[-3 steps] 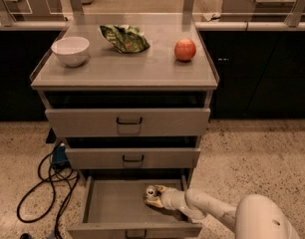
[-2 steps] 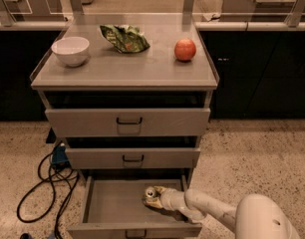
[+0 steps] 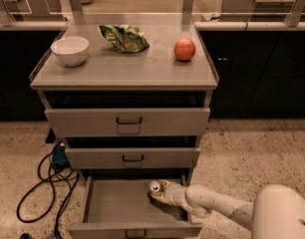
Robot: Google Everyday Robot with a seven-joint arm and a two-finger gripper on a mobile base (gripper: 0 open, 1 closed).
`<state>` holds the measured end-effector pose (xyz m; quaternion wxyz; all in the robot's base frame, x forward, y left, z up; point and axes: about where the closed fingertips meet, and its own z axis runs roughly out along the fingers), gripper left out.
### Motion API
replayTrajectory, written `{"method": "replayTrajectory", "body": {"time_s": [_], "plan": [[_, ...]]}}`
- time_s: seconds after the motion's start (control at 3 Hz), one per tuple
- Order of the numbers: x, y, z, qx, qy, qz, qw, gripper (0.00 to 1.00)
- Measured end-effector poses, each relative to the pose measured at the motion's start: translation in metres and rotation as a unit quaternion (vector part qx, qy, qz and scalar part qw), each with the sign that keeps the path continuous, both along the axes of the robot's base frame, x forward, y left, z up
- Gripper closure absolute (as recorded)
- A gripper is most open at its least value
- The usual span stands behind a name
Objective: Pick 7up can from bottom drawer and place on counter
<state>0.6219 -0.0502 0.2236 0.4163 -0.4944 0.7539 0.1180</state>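
Your hand (image 3: 165, 193) is down in the open bottom drawer (image 3: 117, 205), right at the 7up can (image 3: 155, 186).

The worktop (image 3: 122, 68) has bare room in the middle and along its front edge, which looks like the natural spot for the can. The top drawer (image 3: 127, 122) and middle drawer (image 3: 132, 158) sit pushed in, so only the bottom drawer is pulled out far enough for your arm (image 3: 222, 208) to reach in from the right. That drawer holds just the can, near its back right, on an otherwise plain grey floor. The hand meets the can there, and it is clamped on it. On the worktop, the white bowl (image 3: 70, 50) looks empty, the green snack bag (image 3: 125, 38) lies to the right of it, and the apple (image 3: 185, 49) sits to the right.
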Motion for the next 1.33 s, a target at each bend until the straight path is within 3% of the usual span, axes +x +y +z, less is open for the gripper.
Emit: {"method": "replayTrajectory", "body": {"time_s": [0.33, 0.67, 1.0, 1.33], "plan": [[0.012, -0.022, 0.075, -0.048, -0.046, -0.031, 0.9973, 1.00], [0.010, -0.027, 0.138, -0.093, -0.060, -0.067, 0.9916, 1.00], [0.003, -0.039, 0.165, -0.119, -0.070, -0.086, 0.9867, 1.00], [0.016, -0.034, 0.150, -0.117, -0.039, -0.077, 0.9894, 1.00]]}}
